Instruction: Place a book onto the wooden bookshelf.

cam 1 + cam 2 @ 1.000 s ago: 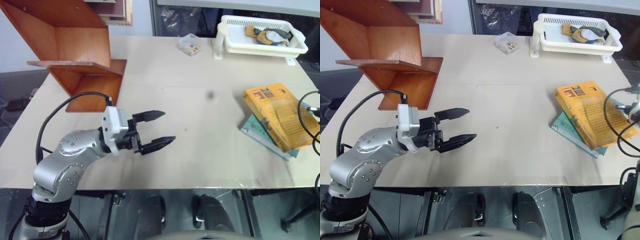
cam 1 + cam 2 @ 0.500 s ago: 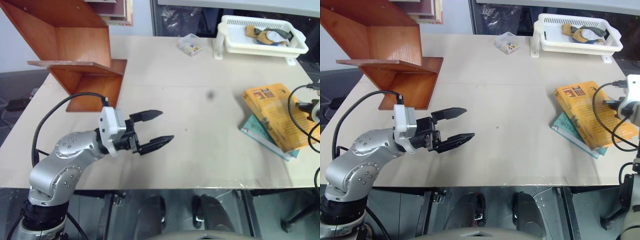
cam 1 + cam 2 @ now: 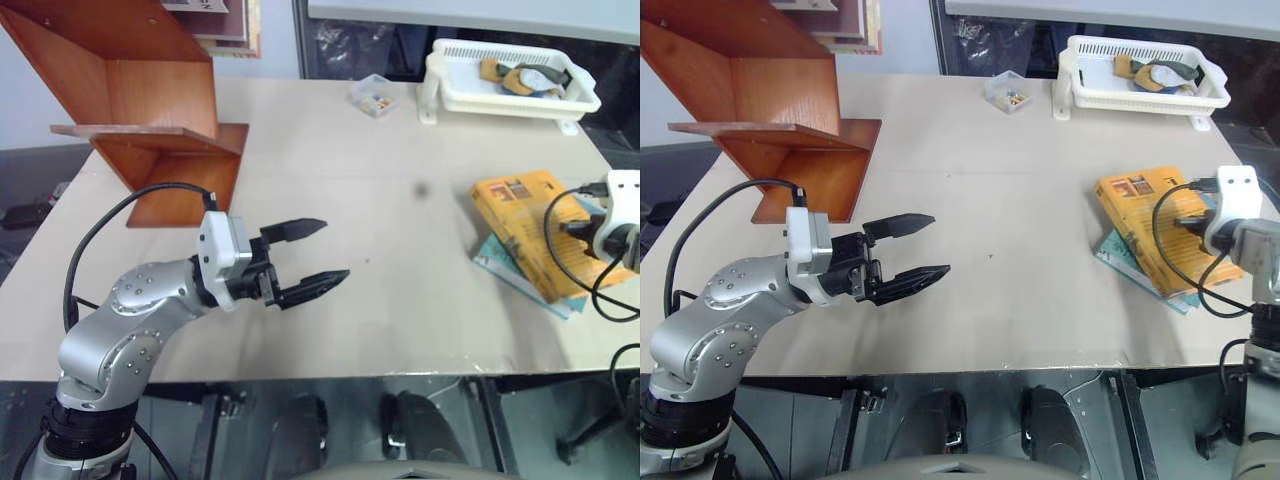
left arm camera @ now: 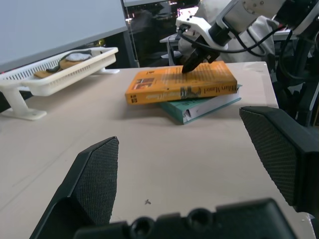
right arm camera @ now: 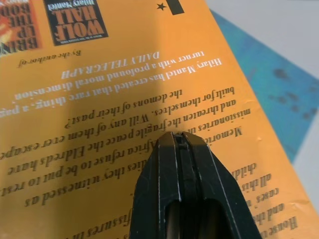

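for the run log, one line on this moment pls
left gripper open, over table | right gripper shut, tips at book cover | book on teal book | bookshelf bookless

Orange-yellow book [image 3: 522, 222], teal book [image 3: 500, 265], reddish-brown bookshelf [image 3: 150, 95]

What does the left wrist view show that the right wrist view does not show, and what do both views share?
Left wrist view alone: the open left end effector, the white basket on legs, the beige table, and the right end effector seen from outside, its shut tip low over the cover. Whether it touches is unclear.

Right wrist view alone: the cover's print, close enough to read, with the shut fingers in front of it.

Both: the orange book lying flat on the teal book.
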You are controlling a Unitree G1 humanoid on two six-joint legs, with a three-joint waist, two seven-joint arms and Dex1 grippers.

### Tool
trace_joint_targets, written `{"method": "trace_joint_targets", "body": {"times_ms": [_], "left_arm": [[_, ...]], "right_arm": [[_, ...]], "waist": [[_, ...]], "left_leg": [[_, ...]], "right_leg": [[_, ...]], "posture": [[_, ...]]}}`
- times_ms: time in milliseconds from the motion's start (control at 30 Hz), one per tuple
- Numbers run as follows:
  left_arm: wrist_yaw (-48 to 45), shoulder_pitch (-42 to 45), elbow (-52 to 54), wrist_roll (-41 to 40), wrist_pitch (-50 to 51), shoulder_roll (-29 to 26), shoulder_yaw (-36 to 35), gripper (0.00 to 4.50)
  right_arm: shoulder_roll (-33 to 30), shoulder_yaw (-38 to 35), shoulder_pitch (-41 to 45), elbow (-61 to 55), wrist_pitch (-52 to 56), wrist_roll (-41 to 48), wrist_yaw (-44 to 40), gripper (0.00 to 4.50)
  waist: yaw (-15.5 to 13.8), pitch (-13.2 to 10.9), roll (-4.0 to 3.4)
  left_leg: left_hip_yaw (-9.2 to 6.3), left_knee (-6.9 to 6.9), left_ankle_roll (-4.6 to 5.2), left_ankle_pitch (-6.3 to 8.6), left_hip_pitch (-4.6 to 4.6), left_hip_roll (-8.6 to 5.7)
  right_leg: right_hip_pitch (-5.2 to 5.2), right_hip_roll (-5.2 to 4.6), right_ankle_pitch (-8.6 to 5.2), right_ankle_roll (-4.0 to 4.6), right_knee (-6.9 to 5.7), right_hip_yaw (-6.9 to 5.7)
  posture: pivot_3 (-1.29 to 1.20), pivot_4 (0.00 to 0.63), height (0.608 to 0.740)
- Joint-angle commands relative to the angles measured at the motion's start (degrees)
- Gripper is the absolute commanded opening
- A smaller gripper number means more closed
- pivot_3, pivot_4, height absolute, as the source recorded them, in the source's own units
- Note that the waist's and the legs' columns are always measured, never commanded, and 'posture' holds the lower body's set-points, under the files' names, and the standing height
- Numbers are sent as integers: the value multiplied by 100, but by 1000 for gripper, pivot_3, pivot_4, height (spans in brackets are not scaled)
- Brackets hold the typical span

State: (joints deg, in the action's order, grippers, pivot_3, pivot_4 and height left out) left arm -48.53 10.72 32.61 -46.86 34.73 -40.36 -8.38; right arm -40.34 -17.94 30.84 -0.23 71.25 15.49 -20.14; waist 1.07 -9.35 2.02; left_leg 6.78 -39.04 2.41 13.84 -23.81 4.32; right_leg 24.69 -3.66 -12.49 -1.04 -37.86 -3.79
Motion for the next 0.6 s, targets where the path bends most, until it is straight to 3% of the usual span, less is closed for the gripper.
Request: {"method": "trace_joint_targets", "body": {"times_ms": [33,167,333,433,600], "left_arm": [[11,27,165,-75,-10,-53,-55,4500],[29,21,176,-69,-12,-42,-44,4500],[29,24,155,-53,-39,-27,-42,4500],[27,45,135,-61,-46,-4,-30,4500],[-45,168,76,-143,-48,69,30,4500]], "right_arm": [[461,63,-140,-216,456,208,81,52],[632,-142,-114,-327,363,112,237,52],[781,-914,238,-716,-146,5,725,52],[635,-1087,286,-896,-475,-222,1091,52],[426,-1209,324,-676,-651,-523,1540,52]], "waist": [[4,10,12],[6,13,14],[-7,5,1],[-39,-25,-47],[-63,-29,-55]], "left_leg": [[1,0,0,0,2,2],[2,0,0,0,3,5],[7,0,0,0,0,2],[9,4,0,0,-11,-5],[10,45,0,-2,-16,-13]], "right_leg": [[0,1,0,1,-1,0],[0,2,0,2,-2,1],[3,-1,0,2,0,4],[12,-7,0,2,0,6],[21,-8,13,-13,23,5]], "posture": [[0,150,740],[0,150,740],[0,150,740],[0,150,740],[0,150,740]]}}
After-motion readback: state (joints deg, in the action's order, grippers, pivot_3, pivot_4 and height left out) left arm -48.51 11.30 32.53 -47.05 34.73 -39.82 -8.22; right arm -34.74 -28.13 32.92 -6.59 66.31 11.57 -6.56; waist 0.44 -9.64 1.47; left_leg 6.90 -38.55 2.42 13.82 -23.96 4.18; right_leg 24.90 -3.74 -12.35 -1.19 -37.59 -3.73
